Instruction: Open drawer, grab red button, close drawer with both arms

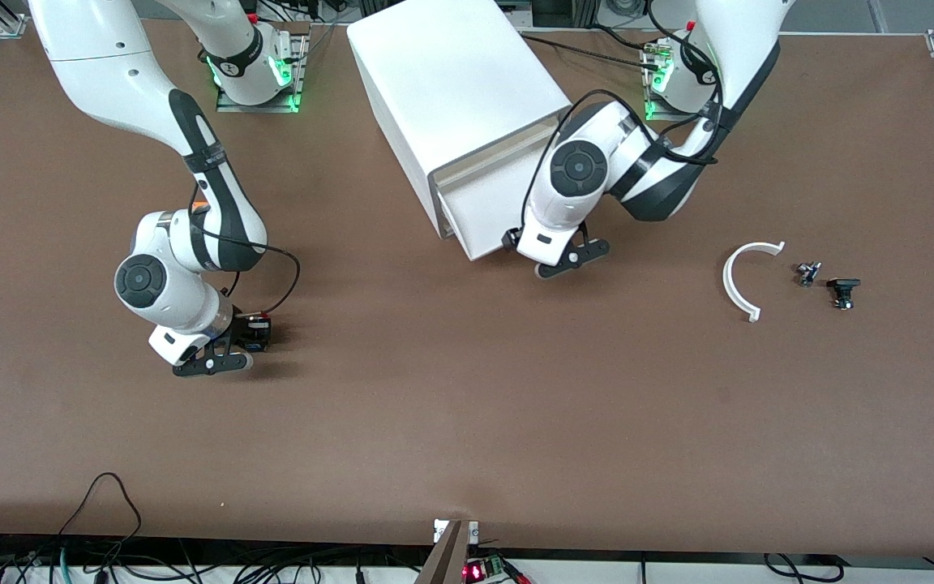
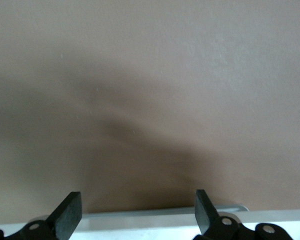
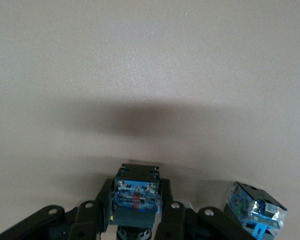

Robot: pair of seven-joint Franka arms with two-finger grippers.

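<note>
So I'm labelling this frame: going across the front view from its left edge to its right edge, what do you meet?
right gripper shut on the button → cabinet → left gripper, open at the drawer → white curved piece → two small dark parts

Left gripper (image 2: 135, 212) agape, right gripper (image 3: 135, 220) clenched.

The front camera looked down from high across the brown counter (image 1: 467, 422), facing both arm bases. Each wrist camera looked closely past its own end effector at the same counter surface, which all three views shared.
</note>
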